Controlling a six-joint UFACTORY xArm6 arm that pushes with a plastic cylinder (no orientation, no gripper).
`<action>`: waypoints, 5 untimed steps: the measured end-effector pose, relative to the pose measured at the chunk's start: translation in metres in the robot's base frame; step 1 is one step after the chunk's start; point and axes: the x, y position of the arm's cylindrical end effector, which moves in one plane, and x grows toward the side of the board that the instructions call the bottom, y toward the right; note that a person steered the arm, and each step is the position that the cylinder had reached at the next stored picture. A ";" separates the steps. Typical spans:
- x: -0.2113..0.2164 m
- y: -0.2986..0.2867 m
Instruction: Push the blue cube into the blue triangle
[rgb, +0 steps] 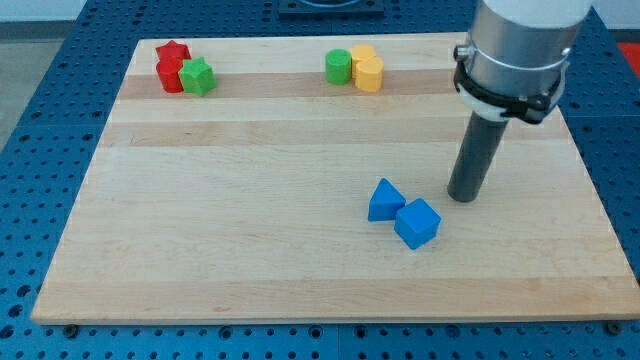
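The blue cube (417, 223) sits right of the board's middle, toward the view's bottom. The blue triangle (384, 200) lies just up and left of it, and the two touch. My tip (463, 196) rests on the board to the right of both blocks, a short gap up and right of the cube and not touching it. The rod rises from there to the grey arm at the view's top right.
A red star block (172, 52), a red block (170, 75) and a green star block (198, 76) cluster at the top left of the wooden board (250, 200). A green cylinder (339, 67) and two yellow blocks (367, 68) stand at the top middle.
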 end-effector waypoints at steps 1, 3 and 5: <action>0.016 0.000; 0.043 0.000; 0.066 -0.001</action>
